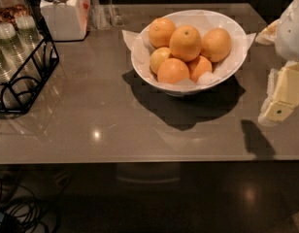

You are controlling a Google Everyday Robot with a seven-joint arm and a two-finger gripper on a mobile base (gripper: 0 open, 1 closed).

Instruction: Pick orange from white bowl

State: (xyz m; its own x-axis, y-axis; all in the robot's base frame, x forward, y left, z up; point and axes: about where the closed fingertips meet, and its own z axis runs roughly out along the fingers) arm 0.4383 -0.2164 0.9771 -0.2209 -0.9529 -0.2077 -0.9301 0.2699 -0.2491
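From my station the largest thing I see is the grey-brown glossy table, which fills most of the view and throws back small ceiling lights.

On its far half, right of centre, stands the white bowl, wide and shallow. It casts a dark shadow toward me, and white paper napkins poke over its rim.

At the left edge a black wire rack holds clear capped cups. Behind the rack, at the back left, is a white lidded jar.

The gripper comes in from the right edge, pale yellow below a white arm housing. It hangs above the table just right of the bowl and apart from it, with its own shadow on the surface below. I cannot tell whether it is wide or narrow, and I see nothing in it.

The orange sits in the bowl on top of the pile, near the middle. It touches the fruits on either side and the ones in front.

- It is round and deep orange.
- Its skin is smooth with a soft sheen.
- A small dark stem mark sits near its top.
- It looks like the biggest of the fruits.

A smaller pale yellowish fruit lies just below it on the left.
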